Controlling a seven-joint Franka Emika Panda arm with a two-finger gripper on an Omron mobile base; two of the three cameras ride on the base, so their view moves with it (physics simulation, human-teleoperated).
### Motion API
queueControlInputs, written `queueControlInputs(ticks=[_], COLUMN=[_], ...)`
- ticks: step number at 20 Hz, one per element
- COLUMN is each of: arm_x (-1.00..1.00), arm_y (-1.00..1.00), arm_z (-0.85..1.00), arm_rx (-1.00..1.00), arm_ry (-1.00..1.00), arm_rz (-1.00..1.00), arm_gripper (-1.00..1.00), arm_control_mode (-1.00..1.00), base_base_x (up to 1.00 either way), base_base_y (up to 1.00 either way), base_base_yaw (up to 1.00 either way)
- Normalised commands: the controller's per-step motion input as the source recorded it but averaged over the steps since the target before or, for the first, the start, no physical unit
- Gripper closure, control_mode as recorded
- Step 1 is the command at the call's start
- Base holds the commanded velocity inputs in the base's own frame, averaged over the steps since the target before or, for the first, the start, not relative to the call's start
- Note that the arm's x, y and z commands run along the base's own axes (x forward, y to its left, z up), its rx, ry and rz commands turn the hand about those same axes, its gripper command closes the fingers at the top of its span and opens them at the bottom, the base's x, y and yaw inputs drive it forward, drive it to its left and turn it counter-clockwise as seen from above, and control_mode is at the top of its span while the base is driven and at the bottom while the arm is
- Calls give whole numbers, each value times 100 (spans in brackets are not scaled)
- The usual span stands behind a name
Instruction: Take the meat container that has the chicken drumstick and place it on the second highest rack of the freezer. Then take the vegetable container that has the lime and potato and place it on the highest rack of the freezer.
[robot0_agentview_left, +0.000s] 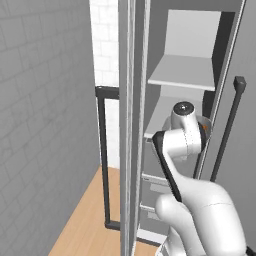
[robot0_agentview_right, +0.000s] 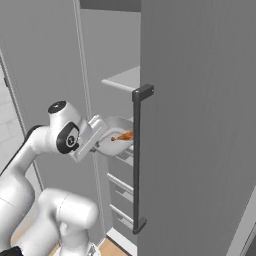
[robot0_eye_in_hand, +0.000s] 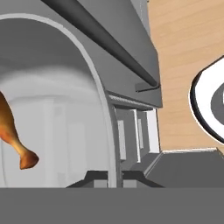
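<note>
The tool (robot0_agentview_right: 101, 131) is closed on the near rim of the container (robot0_agentview_right: 116, 134), holding it at the mouth of the freezer (robot0_agentview_left: 165, 125). The drumstick (robot0_agentview_right: 123, 136) lies inside the container; in the hand view it sits at the left edge, bone end down. The container reaches in at the level of the second rack (robot0_agentview_left: 159, 116), its far side hidden behind the door edge and black handle (robot0_agentview_right: 136, 160). The top rack (robot0_agentview_left: 182, 71) stands bare above, with open room between the two boards. Drawers (robot0_agentview_right: 121, 187) lie below.
</note>
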Motion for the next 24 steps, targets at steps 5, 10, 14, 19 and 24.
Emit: queueControlInputs(ticks=[5, 10, 14, 19, 24], arm_x=[2, 35, 34, 30, 36], arm_y=[10, -21, -26, -8, -17], arm_z=[0, -5, -5, 0, -7], arm_rx=[0, 3, 2, 1, 0], arm_ry=[-15, -8, -5, -2, 3], arm_rz=[7, 0, 0, 3, 8], arm_gripper=[100, 100, 100, 100, 100], arm_control_mode=[-100, -100, -100, -100, -100], base_base_x=[0, 0, 0, 0, 0], base_base_y=[0, 0, 0, 0, 0], base_base_yaw=[0, 0, 0, 0, 0])
